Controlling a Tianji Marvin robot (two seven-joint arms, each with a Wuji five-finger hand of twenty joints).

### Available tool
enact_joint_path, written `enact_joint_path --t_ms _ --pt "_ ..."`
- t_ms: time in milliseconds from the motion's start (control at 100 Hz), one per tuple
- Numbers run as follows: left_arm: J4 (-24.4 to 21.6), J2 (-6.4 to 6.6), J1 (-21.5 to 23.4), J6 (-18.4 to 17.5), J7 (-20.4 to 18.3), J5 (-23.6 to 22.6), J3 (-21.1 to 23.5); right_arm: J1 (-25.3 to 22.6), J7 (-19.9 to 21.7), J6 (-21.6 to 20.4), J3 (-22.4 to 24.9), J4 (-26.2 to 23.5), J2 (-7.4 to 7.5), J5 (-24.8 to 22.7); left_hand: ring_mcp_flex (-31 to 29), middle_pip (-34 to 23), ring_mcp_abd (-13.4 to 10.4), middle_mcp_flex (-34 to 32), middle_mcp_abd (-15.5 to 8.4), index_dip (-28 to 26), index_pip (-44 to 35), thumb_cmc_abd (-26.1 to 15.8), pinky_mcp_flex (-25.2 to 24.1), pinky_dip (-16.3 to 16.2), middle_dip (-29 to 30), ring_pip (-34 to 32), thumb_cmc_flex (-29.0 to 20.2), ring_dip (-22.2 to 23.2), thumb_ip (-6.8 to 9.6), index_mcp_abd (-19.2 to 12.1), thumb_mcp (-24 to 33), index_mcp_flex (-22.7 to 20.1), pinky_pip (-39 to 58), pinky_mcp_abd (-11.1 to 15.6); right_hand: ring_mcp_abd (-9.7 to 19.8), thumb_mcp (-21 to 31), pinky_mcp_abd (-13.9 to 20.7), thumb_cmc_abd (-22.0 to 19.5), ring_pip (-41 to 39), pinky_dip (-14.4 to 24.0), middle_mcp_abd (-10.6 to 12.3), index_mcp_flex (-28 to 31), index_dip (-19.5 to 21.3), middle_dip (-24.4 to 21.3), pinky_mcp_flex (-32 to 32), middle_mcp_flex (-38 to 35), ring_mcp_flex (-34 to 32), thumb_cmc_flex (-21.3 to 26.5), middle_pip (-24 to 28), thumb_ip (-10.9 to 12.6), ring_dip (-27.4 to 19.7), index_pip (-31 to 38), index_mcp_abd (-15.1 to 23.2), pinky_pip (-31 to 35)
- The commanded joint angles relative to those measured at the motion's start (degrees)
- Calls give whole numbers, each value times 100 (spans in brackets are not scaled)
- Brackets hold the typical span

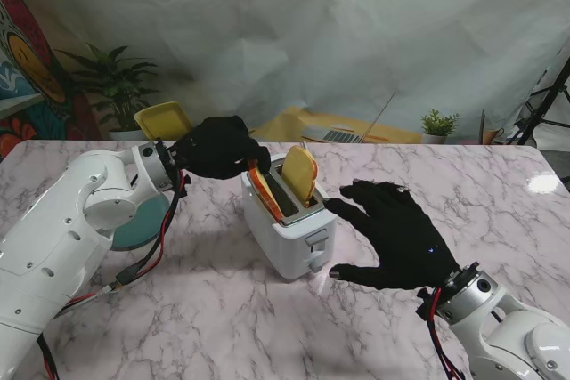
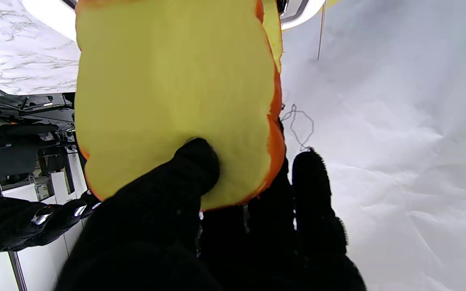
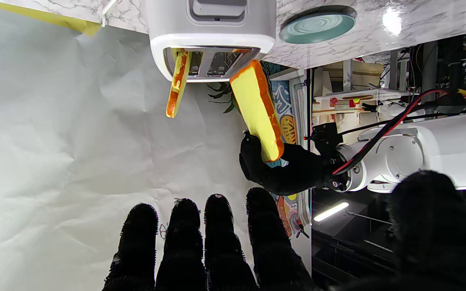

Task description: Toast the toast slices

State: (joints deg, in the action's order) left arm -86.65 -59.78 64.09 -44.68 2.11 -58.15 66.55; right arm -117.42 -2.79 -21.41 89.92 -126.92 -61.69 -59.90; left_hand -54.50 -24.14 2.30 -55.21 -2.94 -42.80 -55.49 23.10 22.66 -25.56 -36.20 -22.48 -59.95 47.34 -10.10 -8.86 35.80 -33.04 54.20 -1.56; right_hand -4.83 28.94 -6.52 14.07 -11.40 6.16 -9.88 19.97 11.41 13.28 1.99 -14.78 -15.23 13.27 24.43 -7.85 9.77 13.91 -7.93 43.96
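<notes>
A marble table point(image 1: 223, 327) stands in front of a crumpled white sheet point(image 1: 356, 33), with a white toaster point(image 1: 289, 229) near its middle. The left hand point(image 1: 214, 147), in a black glove, grips one toast slice point(image 1: 264, 190) by its upper edge, with the thumb point(image 2: 192, 169) pressed on its yellow face. The slice is tilted and its lower end sits at the opening of the toaster's left slot. A second toast slice point(image 1: 300, 173) stands in the other slot, most of it sticking up. The right hand point(image 1: 396, 236) hovers just right of the toaster with fingers point(image 3: 217, 226) spread, holding nothing. A teal plate point(image 3: 317, 27) lies on the table left of the toaster.
</notes>
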Motion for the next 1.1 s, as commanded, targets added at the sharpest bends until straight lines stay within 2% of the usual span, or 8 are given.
enact_joint_path --t_ms 0,50,280,430,710,1090 --pt "87 -20 -26 107 -18 16 -61 -67 20 -23 29 -9 -2 -18 -206 -290 -220 -375 -914 -908 -1690 34 -33 59 -198 38 -439 -19 168 -919 432 -772 36 135 -7 -84 -68 -137 323 -21 -76 -21 -36 18 76 154 45 1 -19 93 -157 -139 -138 9" --pt "140 -39 -17 220 1 119 -104 -81 5 -35 43 -8 -4 -22 -187 -291 -199 -369 -896 -904 -1689 11 -50 59 -197 42 -450 -16 172 -892 424 -774 36 119 -6 -86 -75 -130 321 -21 -79 -9 -30 20 74 144 37 15 -15 94 -157 -135 -135 10" --pt "372 -44 -193 326 206 -32 -335 -151 -21 -53 106 -20 -7 -58 -181 -281 -199 -354 -874 -882 -1672 -3 -61 61 -193 42 -467 -16 185 -874 374 -754 54 127 -24 -85 -75 -110 322 -22 -82 -20 -14 19 68 143 36 24 -17 94 -157 -140 -140 11" --pt "533 -39 -299 246 168 5 -453 -191 -54 -66 139 -4 -11 -71 -183 -282 -202 -364 -883 -872 -1672 -13 -59 63 -193 40 -461 -18 188 -884 362 -766 66 133 -30 -65 -72 -91 325 -23 -95 -31 -5 19 73 160 46 23 -20 96 -158 -147 -145 8" --pt "707 -44 -503 277 412 -196 -732 -246 -72 -50 171 7 -18 -51 -170 -282 -186 -344 -866 -858 -1664 -31 -72 65 -194 34 -480 -16 198 -856 342 -744 74 122 -30 -31 -75 -85 325 -25 -92 -21 8 19 69 149 43 16 -18 91 -158 -149 -138 7" --pt "890 -35 -730 249 394 -257 -1057 -293 -137 -51 211 30 -26 -66 -138 -266 -167 -311 -814 -828 -1644 -103 -106 56 -184 20 -509 -15 217 -811 266 -699 82 110 -34 2 -85 -70 324 -25 -100 -12 25 19 63 144 34 7 -19 86 -158 -150 -141 9"
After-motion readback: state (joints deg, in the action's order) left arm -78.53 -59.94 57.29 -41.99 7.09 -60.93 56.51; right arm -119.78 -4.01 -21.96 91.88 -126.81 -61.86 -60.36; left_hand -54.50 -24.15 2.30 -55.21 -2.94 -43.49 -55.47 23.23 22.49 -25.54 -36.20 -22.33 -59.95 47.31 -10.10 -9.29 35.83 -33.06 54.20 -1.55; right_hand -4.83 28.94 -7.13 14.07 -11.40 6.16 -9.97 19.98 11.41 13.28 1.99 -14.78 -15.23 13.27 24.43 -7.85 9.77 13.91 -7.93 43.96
